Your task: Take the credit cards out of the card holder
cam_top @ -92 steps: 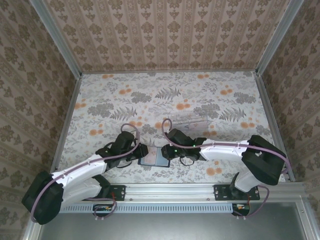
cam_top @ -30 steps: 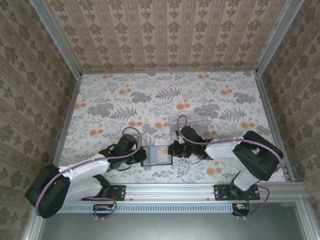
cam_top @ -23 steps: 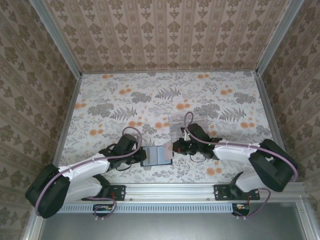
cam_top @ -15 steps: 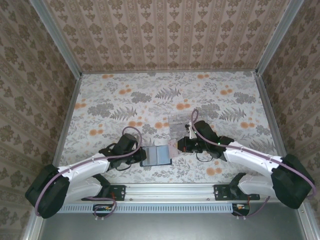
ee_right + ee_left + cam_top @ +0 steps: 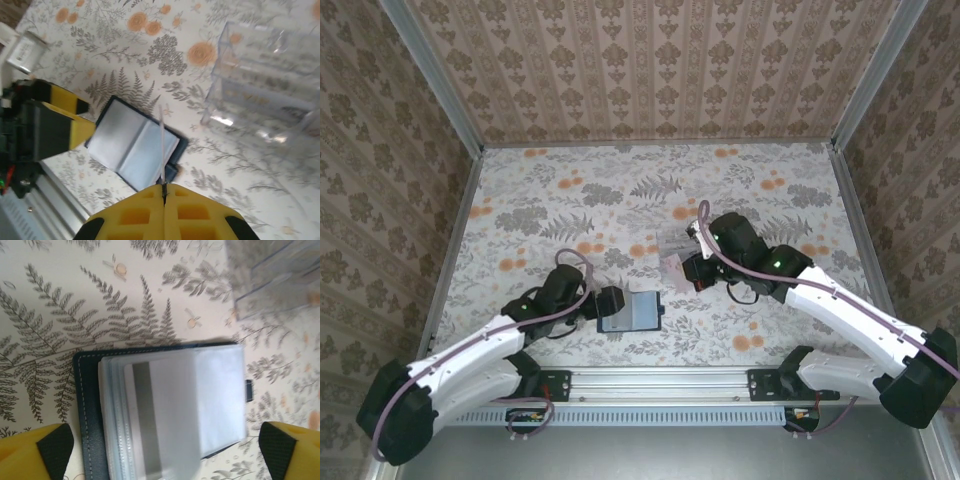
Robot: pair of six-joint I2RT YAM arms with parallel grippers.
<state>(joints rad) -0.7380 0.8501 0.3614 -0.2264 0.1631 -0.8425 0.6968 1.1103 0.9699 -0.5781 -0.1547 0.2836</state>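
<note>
The card holder [image 5: 634, 312] lies open on the floral table, navy with clear sleeves [image 5: 165, 410], and a card with a grey stripe [image 5: 150, 425] shows inside. My left gripper [image 5: 608, 300] stands open at its left end, yellow fingers [image 5: 47, 452] wide on either side and nothing between them. My right gripper [image 5: 682, 264] is shut on one thin pale credit card [image 5: 162, 145], seen edge-on, lifted above and to the back right of the holder [image 5: 132, 145].
A clear plastic tray [image 5: 698, 238] stands just behind the right gripper; it also shows as the clear tray [image 5: 270, 90] at the upper right. Metal rails edge the table and patterned walls close it in.
The left gripper has opened and drawn back slightly from the holder. The right gripper, still shut on the card, has risen and moved back and right toward the tray.
</note>
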